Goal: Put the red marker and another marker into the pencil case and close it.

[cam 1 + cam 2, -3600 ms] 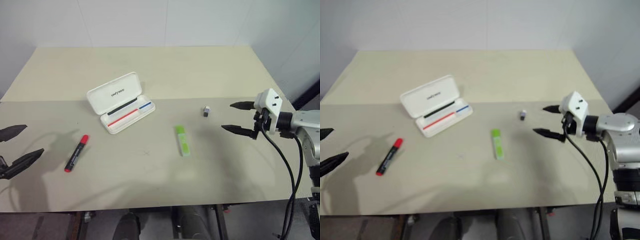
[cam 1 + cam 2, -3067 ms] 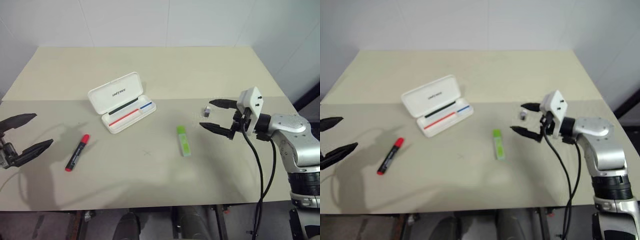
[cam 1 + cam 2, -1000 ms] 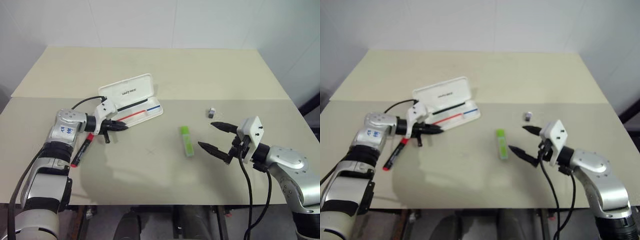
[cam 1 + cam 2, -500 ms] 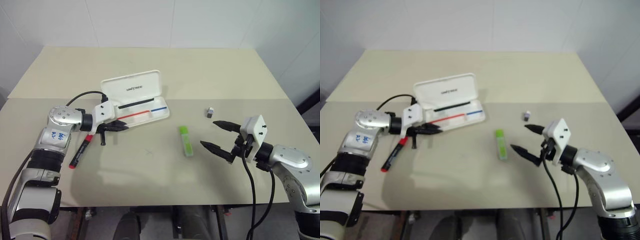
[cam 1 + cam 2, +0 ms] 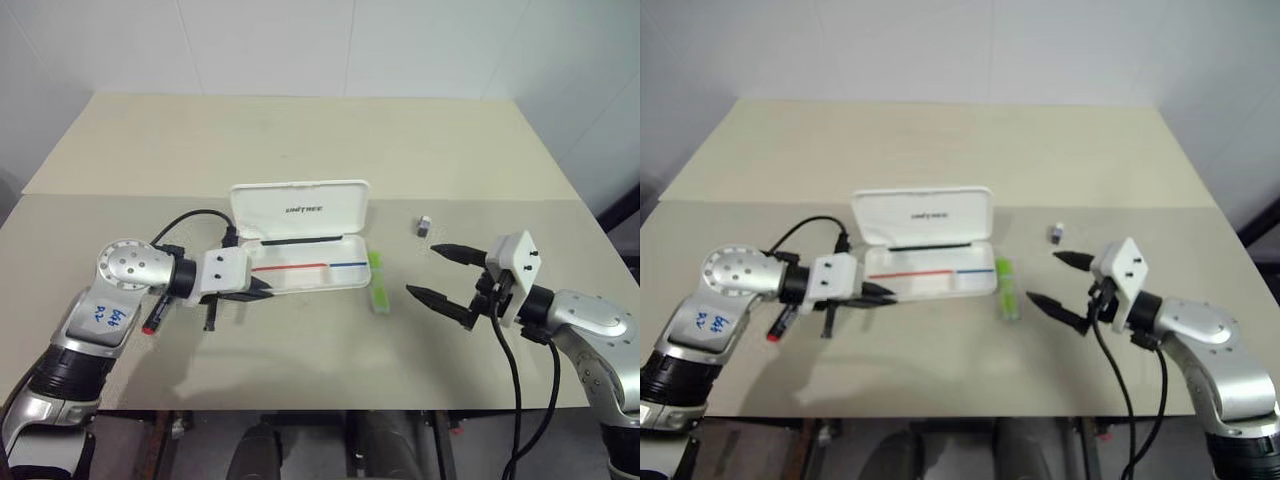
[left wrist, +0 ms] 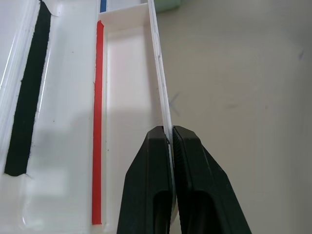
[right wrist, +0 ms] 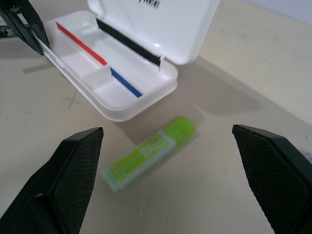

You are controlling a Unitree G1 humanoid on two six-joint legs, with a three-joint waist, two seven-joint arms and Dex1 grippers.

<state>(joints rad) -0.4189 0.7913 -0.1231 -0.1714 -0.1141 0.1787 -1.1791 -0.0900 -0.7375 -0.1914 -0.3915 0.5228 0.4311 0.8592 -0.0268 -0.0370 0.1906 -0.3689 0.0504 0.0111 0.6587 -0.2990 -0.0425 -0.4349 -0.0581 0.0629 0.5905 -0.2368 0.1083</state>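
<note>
Beige table [image 5: 320,140]: we log pencil case [image 5: 300,210] open and empty, left gripper [image 5: 258,291] pinching its near wall, right gripper [image 5: 447,273] agape beside green highlighter [image 5: 376,283], red marker [image 5: 153,322] far left; both unpacked.

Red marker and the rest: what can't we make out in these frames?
- Red marker: mostly hidden behind the left arm in the eye views; a red end shows.
- Green highlighter: whether it touches the pencil case is unclear; cut off by the edge in the left wrist view.
- Small grey block: too small to identify.
</note>
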